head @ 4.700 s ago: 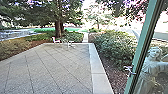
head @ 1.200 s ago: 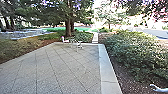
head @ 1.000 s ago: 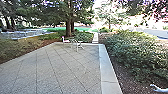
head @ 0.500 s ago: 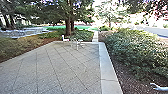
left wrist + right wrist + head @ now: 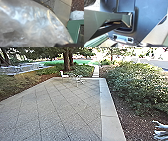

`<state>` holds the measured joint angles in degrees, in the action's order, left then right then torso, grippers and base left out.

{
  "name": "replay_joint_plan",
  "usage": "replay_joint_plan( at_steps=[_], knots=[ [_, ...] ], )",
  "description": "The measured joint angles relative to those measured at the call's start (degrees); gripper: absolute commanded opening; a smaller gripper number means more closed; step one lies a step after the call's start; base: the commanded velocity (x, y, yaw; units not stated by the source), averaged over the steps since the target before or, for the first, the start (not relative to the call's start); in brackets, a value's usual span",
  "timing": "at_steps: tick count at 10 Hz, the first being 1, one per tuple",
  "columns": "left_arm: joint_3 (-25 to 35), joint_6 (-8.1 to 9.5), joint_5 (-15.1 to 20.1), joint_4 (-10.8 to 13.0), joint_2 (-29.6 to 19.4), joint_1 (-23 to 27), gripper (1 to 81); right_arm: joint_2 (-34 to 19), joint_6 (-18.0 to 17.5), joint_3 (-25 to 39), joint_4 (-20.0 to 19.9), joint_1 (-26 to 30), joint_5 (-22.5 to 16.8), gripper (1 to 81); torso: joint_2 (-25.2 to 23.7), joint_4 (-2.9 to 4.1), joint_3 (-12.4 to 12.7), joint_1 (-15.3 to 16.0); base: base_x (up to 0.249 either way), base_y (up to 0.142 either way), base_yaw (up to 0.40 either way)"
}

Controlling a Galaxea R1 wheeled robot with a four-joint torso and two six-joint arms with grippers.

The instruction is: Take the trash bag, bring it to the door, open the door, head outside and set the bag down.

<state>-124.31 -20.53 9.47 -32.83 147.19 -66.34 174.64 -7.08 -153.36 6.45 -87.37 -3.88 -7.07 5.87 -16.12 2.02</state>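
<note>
The trash bag (image 5: 37, 25), pale, see-through and crumpled, looms very near the camera in the left wrist view. Past its edge stands the green door frame (image 5: 73, 27) with a glass pane, over the paving. At the lower left of the right wrist view runs a green bar (image 5: 101, 40), perhaps part of the door. Ahead in the head view lies the paved yard (image 5: 57, 109).
A pale kerb (image 5: 107, 107) borders the paving on the right, with mulch and a large bush (image 5: 140, 89) beyond. White statue fingers (image 5: 161, 130) poke in at the lower right. Chairs (image 5: 64, 75) stand near the far edge, before a tree trunk (image 5: 66, 62).
The door edge and most of the statue behind its glass have left the head view since the earliest picture. Lately the camera has tipped downward, showing more nearby ground.
</note>
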Motion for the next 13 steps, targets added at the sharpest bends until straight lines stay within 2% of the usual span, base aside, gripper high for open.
replay_joint_plan(
  at_steps=[4, 6, 7, 9, 10, 13],
  knots=[
    [-0.3, 0.05, 6.7, -5.0, -1.6, 10.9, 1.0, -0.1, 0.0, 0.0, 0.0, 0.8, 0.3, 81.1, 0.0, 0.0, -6.6, 0.0, 0.0, 0.0, 0.0],
    [-4.6, 0.11, 11.1, -6.6, -0.7, 15.1, 1.0, -0.1, 0.1, 0.0, -0.1, 0.9, 0.4, 81.1, 0.1, 0.11, -7.5, 0.0, 0.0, 0.0, 0.0],
    [-8.0, 0.24, 13.8, -7.0, 0.2, 16.5, 1.0, -0.2, 0.2, 0.0, 0.0, 0.8, 0.4, 81.1, 0.1, 0.76, -7.5, 0.0, 0.0, 0.0, 0.0],
    [-15.1, 0.57, 18.9, -7.5, 2.4, 20.2, 1.0, -0.5, 0.5, 0.0, 0.0, 0.7, 0.2, 81.1, 0.1, 3.8, -7.7, 0.0, 0.0, 0.0, 0.0],
    [-18.7, 0.83, 21.1, -7.5, 3.3, 22.0, 1.0, -0.7, 0.4, 0.0, 0.0, 0.7, 0.4, 81.1, 0.1, 5.2, -8.5, 0.0, 0.0, 0.0, 0.0],
    [-25.0, 0.91, 26.9, -7.5, 6.8, 27.6, 1.0, -1.2, 0.0, -0.1, -0.3, 0.9, 0.7, 81.1, 0.1, 8.33, -12.5, 0.1, 0.0, 0.0, 0.0]
  ],
)
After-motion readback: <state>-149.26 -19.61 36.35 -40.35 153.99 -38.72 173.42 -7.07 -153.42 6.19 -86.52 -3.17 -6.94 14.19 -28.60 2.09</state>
